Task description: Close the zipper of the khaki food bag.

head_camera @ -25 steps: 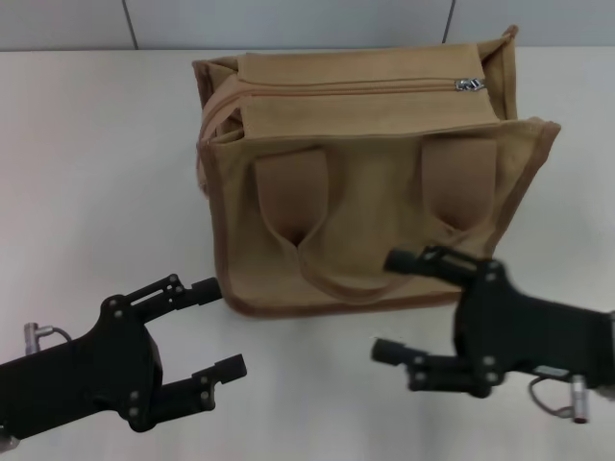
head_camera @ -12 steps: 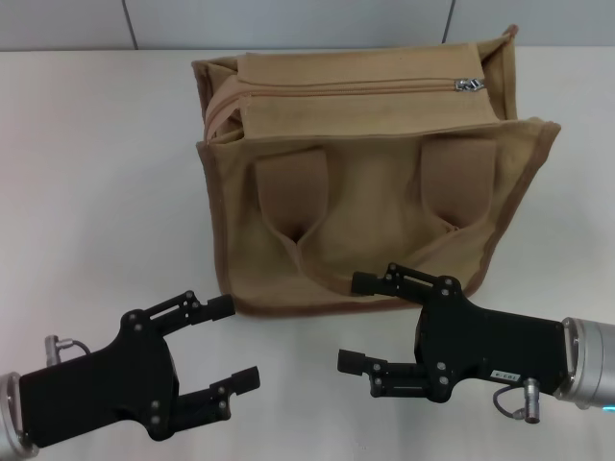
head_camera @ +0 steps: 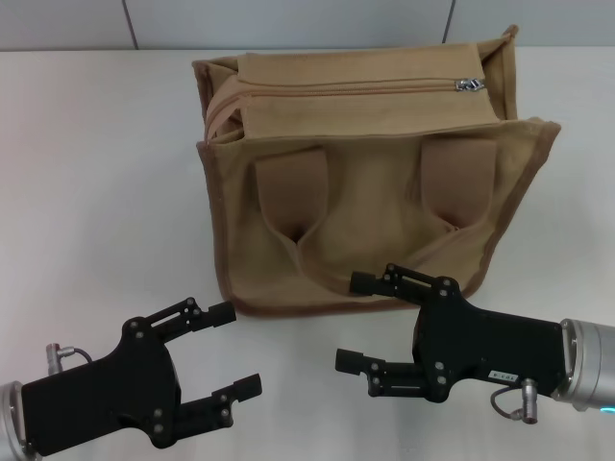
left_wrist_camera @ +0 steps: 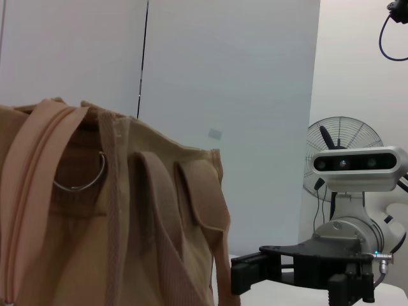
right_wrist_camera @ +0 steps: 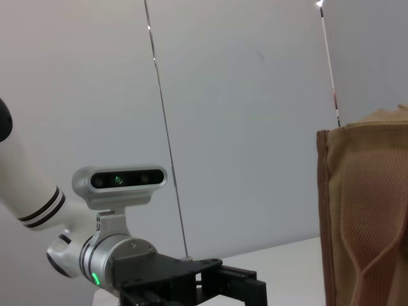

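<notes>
Khaki food bag [head_camera: 370, 182] front edge: right gripper [head_camera: 357, 322] not touching.

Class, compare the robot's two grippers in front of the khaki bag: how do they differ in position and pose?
The right gripper sits nearer the khaki food bag, its upper finger overlapping the bag's lower front edge; the left gripper is apart from the bag, over bare table. The left gripper's fingers angle up toward the bag; the right gripper's fingers point sideways toward the left gripper. Both are black, open and empty.

You see a khaki food bag [head_camera: 370, 202] with darker brown piping, plain and unpatterned; its tan zipper [head_camera: 346, 88] carries a silver pull. Both grippers, left gripper [head_camera: 231, 351] and right gripper [head_camera: 354, 322], are black, over a white table [head_camera: 96, 192].
</notes>
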Controlling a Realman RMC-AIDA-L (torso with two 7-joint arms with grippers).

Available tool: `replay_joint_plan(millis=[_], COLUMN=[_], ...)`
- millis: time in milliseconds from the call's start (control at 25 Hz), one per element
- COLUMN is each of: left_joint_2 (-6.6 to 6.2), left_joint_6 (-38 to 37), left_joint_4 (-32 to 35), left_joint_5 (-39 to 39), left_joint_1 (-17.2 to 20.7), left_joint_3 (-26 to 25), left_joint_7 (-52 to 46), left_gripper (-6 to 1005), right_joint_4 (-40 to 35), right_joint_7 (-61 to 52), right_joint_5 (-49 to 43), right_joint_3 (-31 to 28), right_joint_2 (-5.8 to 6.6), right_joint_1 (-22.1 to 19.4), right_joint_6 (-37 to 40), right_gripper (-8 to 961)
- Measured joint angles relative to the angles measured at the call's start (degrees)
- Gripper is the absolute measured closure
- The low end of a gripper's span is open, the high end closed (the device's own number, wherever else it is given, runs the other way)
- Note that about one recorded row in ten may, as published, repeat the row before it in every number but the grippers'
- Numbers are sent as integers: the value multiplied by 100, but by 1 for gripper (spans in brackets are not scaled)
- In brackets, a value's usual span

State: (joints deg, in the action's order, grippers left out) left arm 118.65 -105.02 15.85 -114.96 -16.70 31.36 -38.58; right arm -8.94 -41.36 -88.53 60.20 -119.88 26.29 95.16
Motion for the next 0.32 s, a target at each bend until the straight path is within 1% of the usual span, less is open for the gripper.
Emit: replay_joint_plan(millis=[320], left_joint_2=[7], left_joint_6=[71], left_joint_4=[-37], left_joint_5=[0], left_joint_1=[0], left_joint_3=[2], left_joint_7=[3], left_gripper=[229], right_joint_4=[19], right_joint_7=[1], right_joint_5=[20], right_joint_3=[68], right_joint_2=[0], right_joint_1=[23], right_joint_6=[-17], right_gripper=[115])
